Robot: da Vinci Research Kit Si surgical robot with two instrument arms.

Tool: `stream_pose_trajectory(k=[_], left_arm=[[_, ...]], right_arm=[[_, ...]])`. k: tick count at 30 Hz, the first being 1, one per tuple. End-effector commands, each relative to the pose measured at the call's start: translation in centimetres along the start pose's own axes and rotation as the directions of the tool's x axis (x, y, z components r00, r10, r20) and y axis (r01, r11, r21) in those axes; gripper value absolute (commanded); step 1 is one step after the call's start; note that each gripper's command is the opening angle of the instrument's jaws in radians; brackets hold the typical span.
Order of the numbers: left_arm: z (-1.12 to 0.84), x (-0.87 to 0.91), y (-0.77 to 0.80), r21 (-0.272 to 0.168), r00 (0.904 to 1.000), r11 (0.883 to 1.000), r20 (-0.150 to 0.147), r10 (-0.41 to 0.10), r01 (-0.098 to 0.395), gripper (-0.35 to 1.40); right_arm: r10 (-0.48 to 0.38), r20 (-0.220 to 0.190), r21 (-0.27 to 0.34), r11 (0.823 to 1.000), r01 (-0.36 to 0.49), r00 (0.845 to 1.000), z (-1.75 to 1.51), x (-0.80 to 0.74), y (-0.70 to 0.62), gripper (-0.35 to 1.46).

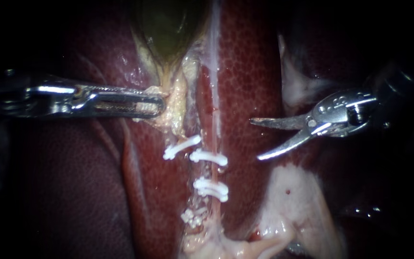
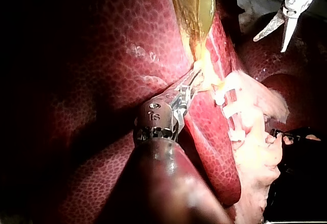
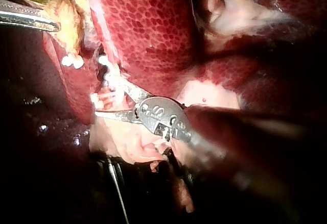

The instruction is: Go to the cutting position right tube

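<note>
The right tube (image 1: 213, 144) runs down the liver (image 1: 250, 72) from beside the green gallbladder (image 1: 168, 29). It carries three white clips, one higher (image 1: 209, 157) and two close together lower (image 1: 211, 188). A left tube beside it bears a slanted clip (image 1: 182, 147). My right instrument (image 1: 256, 139) has curved blades that stand open, to the right of the right tube and apart from it, level with the higher clip. My left instrument (image 1: 155, 103) is shut on yellowish tissue (image 1: 174, 108) at the gallbladder's neck. The right wrist view shows the open blades (image 3: 107, 97) close to the clipped tubes.
Pale fatty tissue (image 1: 293, 196) lies under my right instrument, and a whitish fold (image 1: 295, 81) sits above it. Dark liver (image 1: 73, 192) fills the left side. A clump of white clip material (image 1: 192, 217) sits low on the left tube.
</note>
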Motion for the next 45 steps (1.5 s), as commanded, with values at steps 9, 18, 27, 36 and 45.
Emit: stream_pose_trajectory(k=[9,18,27,36,45], left_arm=[[-0.13,-0.07,0.03,0.012,1.0000,1.000,-0.005,-0.002,0.002,-0.35],[-0.72,-0.62,0.11,-0.015,0.9988,1.000,0.045,-0.020,0.020,-0.35],[-0.98,-0.84,0.04,-0.022,0.9964,1.000,0.085,0.001,0.001,-0.35],[-0.97,-0.83,0.03,-0.022,0.9964,1.000,0.085,0.001,0.001,-0.35],[-0.96,-0.81,0.03,-0.024,0.9963,1.000,0.086,0.002,0.000,-0.35]], right_arm=[[-0.001,0.000,0.001,1.000,0.001,1.000,0.03,-0.02,-0.02,1.43],[-0.003,0.000,0.006,1.000,0.003,1.000,0.06,-0.04,-0.02,1.43],[-0.005,0.000,0.007,1.000,0.005,1.000,0.11,-0.08,-0.03,1.43],[0.011,0.069,0.039,0.999,-0.014,0.998,0.40,-0.43,-0.07,1.43],[0.078,0.149,0.067,0.994,-0.089,0.986,0.86,-1.01,-0.07,1.43]])
